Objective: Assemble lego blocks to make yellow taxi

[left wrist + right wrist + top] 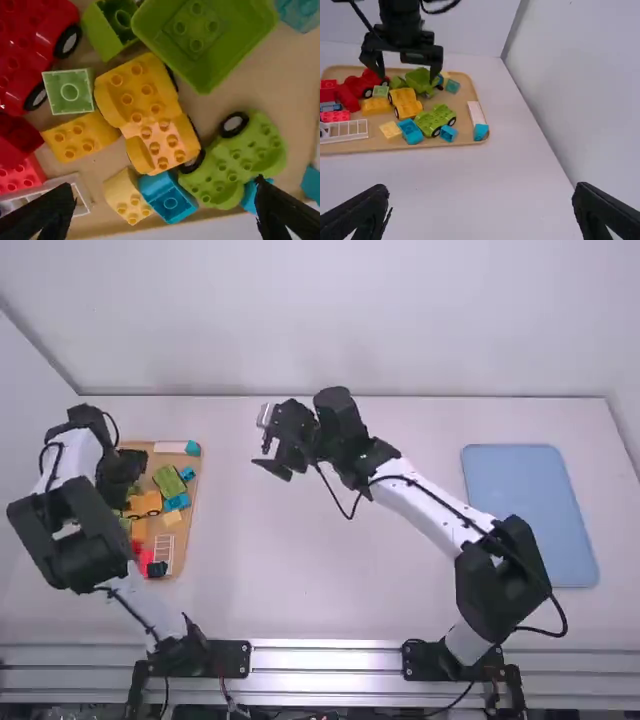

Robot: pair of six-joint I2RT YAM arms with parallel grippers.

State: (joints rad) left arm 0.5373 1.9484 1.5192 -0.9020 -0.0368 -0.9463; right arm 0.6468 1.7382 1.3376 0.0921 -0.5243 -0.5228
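Left pincer (122, 472) hangs above the wooden tray (190, 530) at the worktop's left edge, fingers spread wide, nothing in its grip. Right pincer (275, 462) is over bare worktop between the wooden tray and the blue tray (532, 515) by the right edge – fingers also well spread, empty.

Taxi piece: yellow car (142, 100), wheels on, studs showing, lies around the middle of the wooden tray. Yellow brick (79, 138) is beside it, toward the tray's near edge; light green block (69, 91) also beside the car. Pale yellow brick (131, 202) and blue block (172, 202) sit side by side by the tray's right edge.

Green car (232, 165) is just past the yellow car, toward the far right corner. White piece (475, 112) and teal block (481, 131) are in that corner. Large green tub (210, 40) is near the yellow car, toward the tray's left edge; darker green block (107, 32) next to the tub.

White ladder piece (163, 548) is at the near right corner – red bricks (20, 175) beside it. Red car (30, 50) sits toward the near left corner.
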